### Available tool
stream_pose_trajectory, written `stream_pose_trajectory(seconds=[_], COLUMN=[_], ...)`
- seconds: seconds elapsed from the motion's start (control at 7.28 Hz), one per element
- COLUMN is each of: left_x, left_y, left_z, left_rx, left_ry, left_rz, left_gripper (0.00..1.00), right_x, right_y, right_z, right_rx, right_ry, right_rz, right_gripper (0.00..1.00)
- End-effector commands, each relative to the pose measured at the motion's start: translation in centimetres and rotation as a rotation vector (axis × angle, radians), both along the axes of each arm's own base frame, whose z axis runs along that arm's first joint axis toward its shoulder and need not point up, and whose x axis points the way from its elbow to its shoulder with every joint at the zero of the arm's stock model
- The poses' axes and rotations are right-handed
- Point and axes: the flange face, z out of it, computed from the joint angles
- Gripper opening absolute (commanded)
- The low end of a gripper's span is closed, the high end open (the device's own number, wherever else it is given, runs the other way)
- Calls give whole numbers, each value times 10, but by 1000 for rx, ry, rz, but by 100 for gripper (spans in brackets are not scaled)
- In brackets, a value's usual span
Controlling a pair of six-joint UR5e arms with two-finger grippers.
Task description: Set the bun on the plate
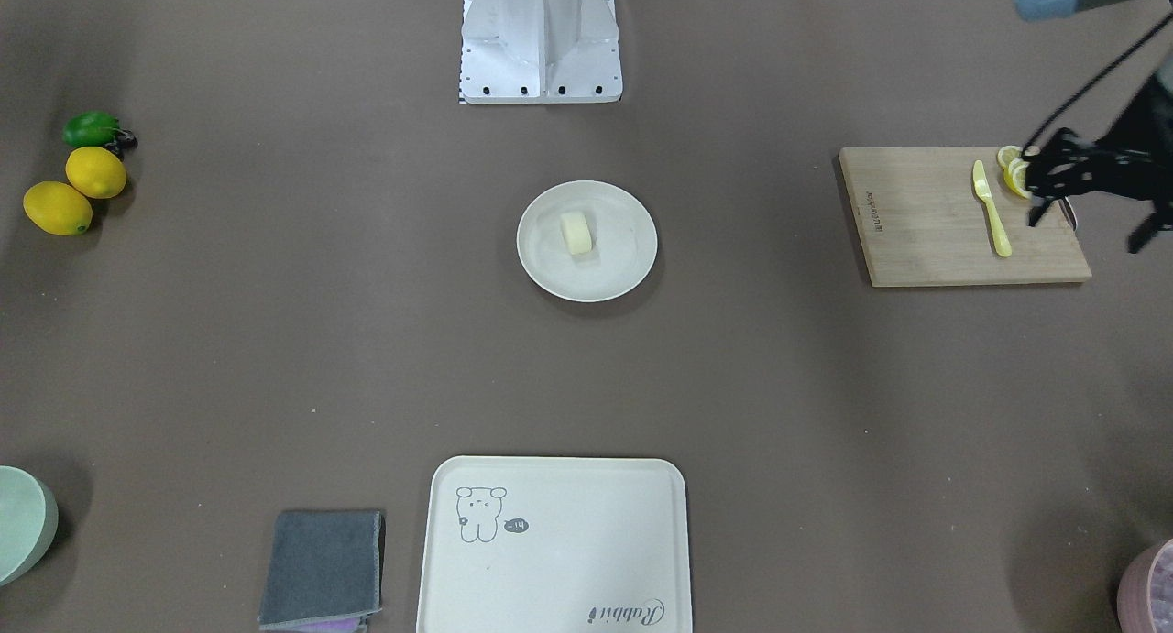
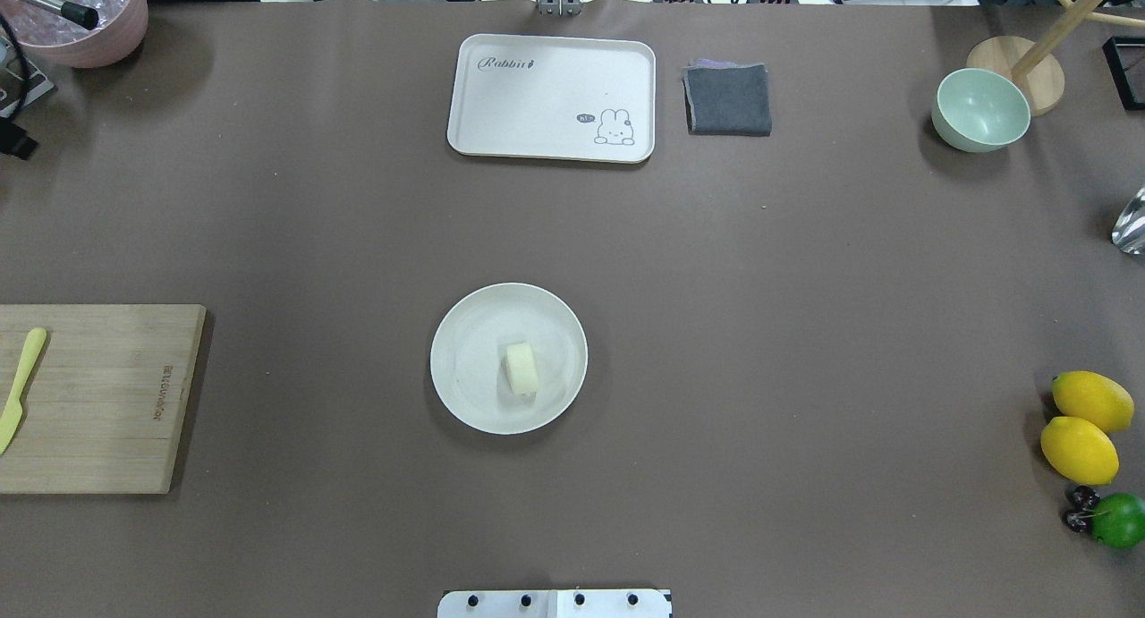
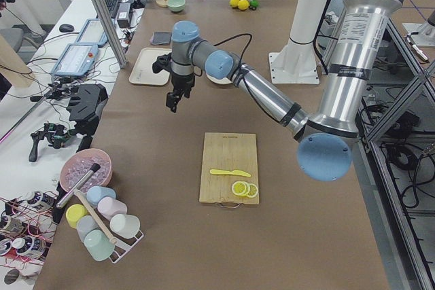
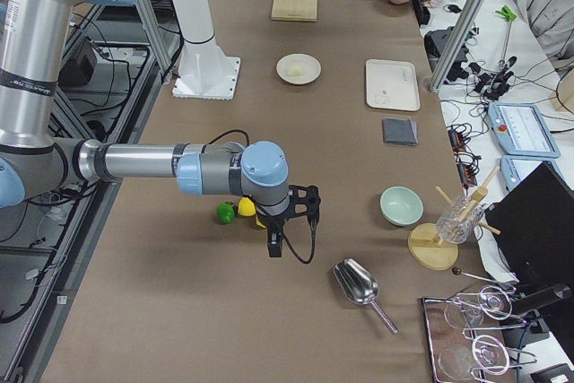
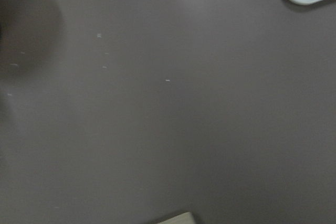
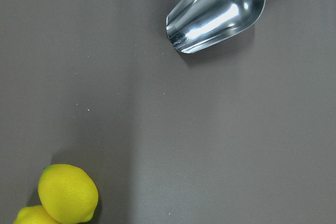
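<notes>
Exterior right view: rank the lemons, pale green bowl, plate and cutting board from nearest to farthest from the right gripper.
From the right gripper:
1. lemons, right beside it
2. pale green bowl, toward the operators' side
3. plate, mid-table, holding the bun
4. cutting board, at the table's far end

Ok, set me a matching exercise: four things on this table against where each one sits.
Things: 1 bun; 2 yellow knife; 3 grey cloth; 4 green bowl.
Places: A beside the tray; B on the plate; C next to the wooden stand; D on the cutting board.
Pairs: 1-B, 2-D, 3-A, 4-C.
</notes>
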Motion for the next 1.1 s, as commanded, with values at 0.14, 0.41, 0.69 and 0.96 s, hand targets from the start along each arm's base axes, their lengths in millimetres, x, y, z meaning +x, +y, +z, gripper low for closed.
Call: stream_pose_trajectory(seconds=[0.14, 0.41, 0.69, 0.96], left_x=[-156, -170, -170, -171], left_y=[40, 95, 100, 94], left_z=[159, 222, 226, 221], left_rx=[-120, -88, -170, -203], left_ry=[-71, -71, -56, -48], left_rz=[118, 71, -27, -82], left_gripper=[98, 98, 98, 98], right_x=[3, 4, 4, 4], right_y=[3, 3, 3, 2], right_z=[8, 11, 11, 10], right_rx=[4, 0, 0, 3], right_ry=[2, 1, 1, 1], right_rz=[-15, -13, -13, -13], right_gripper=[100, 100, 100, 100])
